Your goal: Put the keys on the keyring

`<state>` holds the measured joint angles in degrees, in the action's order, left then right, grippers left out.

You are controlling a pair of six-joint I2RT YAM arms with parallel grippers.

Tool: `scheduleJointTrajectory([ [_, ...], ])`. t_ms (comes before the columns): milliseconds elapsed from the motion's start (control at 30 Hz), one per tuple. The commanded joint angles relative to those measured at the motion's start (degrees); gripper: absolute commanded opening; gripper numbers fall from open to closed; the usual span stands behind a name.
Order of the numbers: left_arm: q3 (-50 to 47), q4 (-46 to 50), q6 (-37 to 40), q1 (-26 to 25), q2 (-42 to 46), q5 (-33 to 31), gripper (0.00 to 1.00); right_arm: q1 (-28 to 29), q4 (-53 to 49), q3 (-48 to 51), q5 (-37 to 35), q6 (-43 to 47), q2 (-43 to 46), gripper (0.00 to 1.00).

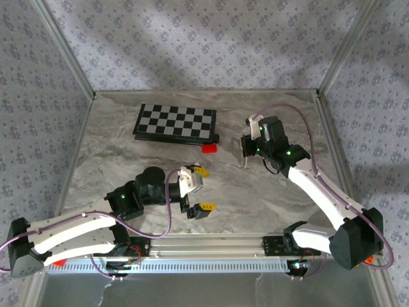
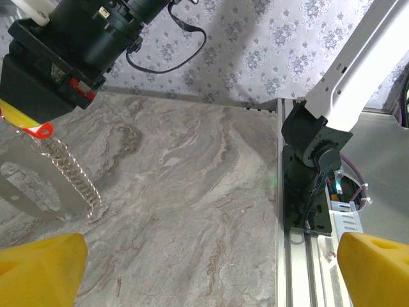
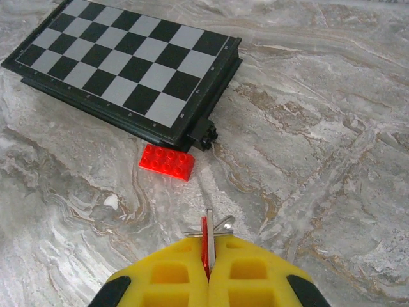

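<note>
Pinching keys (image 3: 204,246) between right jaws, keyring (image 2: 73,173) dangling below

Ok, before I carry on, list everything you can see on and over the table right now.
chessboard: one, black and pale grey, lying flat at the far side of the table
brick: one, red, studded, on the table beside the board's near corner
key tag: one, red, pinched between the right fingers
keyring chain: one, silvery, hanging below the right fingers, lower end at or near the table
table: one, grey marbled
left fingers: two, yellow, wide open with nothing between them, over the near middle of the table
right fingers: two, yellow, shut on the key tag, on the right side, past the brick
</note>
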<state>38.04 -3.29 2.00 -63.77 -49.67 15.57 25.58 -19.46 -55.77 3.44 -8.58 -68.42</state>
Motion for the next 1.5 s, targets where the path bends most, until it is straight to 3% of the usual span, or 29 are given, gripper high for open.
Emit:
scheduleJointTrajectory([
  [0, 0.0, -2.3, -0.6, -0.2, 0.1, 0.1, 1.0, -0.8, 2.6, 1.0, 1.8, 0.2, 0.3, 0.0],
  [1467, 0.3, -3.5, -0.7, -0.2, -0.5, 1.3, 1.0, -1.8, -1.7, 12.8, 7.6, -6.5, 10.2, 0.0],
])
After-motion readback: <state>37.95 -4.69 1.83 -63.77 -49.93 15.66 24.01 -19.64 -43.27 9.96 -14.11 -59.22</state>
